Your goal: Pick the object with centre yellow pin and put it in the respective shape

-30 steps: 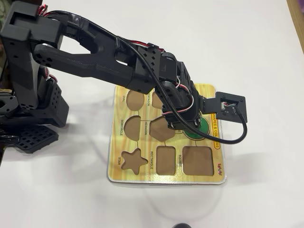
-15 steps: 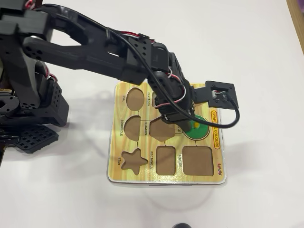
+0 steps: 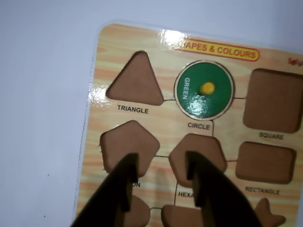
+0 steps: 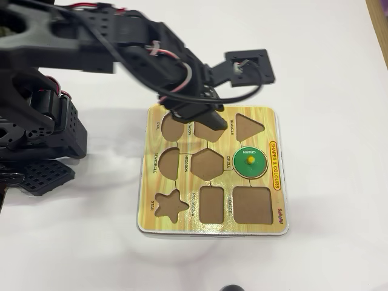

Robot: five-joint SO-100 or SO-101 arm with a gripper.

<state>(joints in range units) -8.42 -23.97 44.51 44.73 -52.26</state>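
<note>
White tabletop [image 4: 327, 73] carries a wooden shape board [image 3: 156, 47]. Nearest in the wrist view, the gripper [image 3: 161, 177] hangs over the board's pentagon and hexagon recesses — its fingers parted, nothing between them. Beyond it the green circle [image 3: 191, 97], yellow pin [image 3: 207, 88] at centre, sits seated in the board's circle recess — apart from the gripper

The puzzle board [image 4: 213, 225] has a printed wood-grain face with a glossy coat — glare streaks show in the wrist view; its cut-outs look matt brown, like fibreboard. The green disc [image 3: 195, 101] is smooth and painted. The table [image 4: 327, 73] is plain matt white — the gripper [image 3: 162, 182] matt black plastic
</note>
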